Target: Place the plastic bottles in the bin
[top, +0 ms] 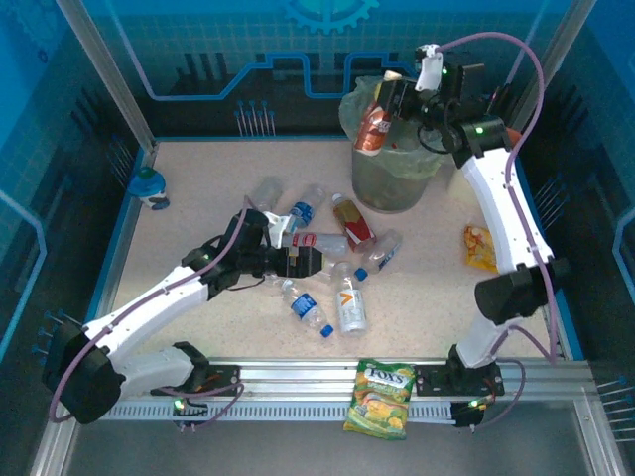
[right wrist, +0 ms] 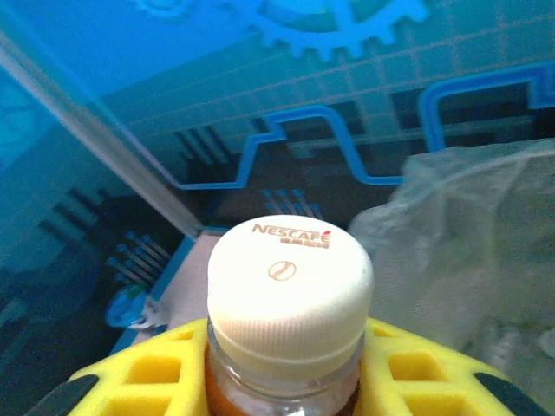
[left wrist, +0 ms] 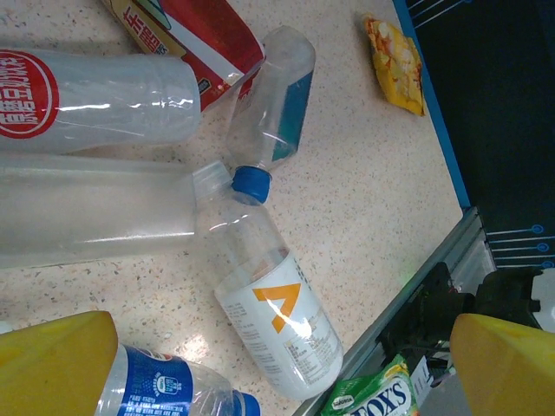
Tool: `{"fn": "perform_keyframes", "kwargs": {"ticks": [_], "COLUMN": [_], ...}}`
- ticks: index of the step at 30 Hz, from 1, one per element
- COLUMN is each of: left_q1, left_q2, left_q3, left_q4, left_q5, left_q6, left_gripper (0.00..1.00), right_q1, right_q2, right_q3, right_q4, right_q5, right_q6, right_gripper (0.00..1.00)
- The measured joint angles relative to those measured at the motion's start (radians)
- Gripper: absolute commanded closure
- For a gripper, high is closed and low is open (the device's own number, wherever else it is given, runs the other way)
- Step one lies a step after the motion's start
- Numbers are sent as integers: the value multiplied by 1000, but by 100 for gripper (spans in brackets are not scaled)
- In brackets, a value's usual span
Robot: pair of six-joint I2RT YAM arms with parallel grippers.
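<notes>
White cap marked "NESCAFÉ" sits closest, on the brown bottle (right wrist: 290,290). The right end effector (right wrist: 286,386) pinches that bottle at the neck btwn yellow pads (right wrist: 156,373), bottle upright. The bin (right wrist: 473,234), w/ pale bag liner, is just to one side of the grip. From above, the bottle hangs at the bin's rim, not clearly over the opening yet.

Step in hand, my read: drop-off of this bottle. Next move prob calls for a short shift so the bottle is fully over the opening, then release. Letting go at the rim could send it back onto the tabletop (top: 198,188).

The left end effector (top: 313,262) is spread wide, holding nothing, well above the pile. Directly under it lies the "A" bottle (left wrist: 273,316), white label, orange letter. Touching that one's neck, further out, is a blue-cap bottle (left wrist: 273,108). By one finger (left wrist: 56,360) lies a blue-label bottle (left wrist: 156,386), crest too small to read. Beyond are a clear bottle (left wrist: 95,204) and a red-logo bottle (left wrist: 87,95), Chinese chars, not legible to me. Likely next pick: the "A" bottle, needs a descent and a close across its body.

Also readable: "FOX'S" on the green bag (left wrist: 373,399), near the other finger.
</notes>
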Motion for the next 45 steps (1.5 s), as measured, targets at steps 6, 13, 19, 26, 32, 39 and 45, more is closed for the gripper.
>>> {"fn": "perform_keyframes", "kwargs": {"ticks": [6, 13, 19, 26, 32, 39, 45], "left_q1": [0, 0, 0, 0, 0, 0, 1], "left_q2": [-28, -77, -90, -80, -79, -79, -79], "left_q3": [-21, -38, -40, -42, -42, -43, -41], "left_q4": [-10, -24, -27, -31, -40, -45, -85], "left_q5": [-18, -48, -66, -77, -85, -96, -143], "left_q6": [-6, -25, -26, -26, -26, -25, -14], "left_gripper": [1, 1, 1, 1, 1, 1, 1], "right_q1": [-32, -58, -59, -59, -59, -59, -58], "right_q2": [198, 358, 422, 473, 485, 485, 475], "right_q3": [195, 313, 256, 228, 222, 225, 258], "right_q4": [-48, -104, -126, -147, -156, -169, -217], "right_q5": [53, 95, 98, 121, 139, 139, 143], "right_q6": [3, -1, -5, -27, -44, -68, -93], "right_gripper": [100, 100, 100, 69, 20, 0, 0]}}
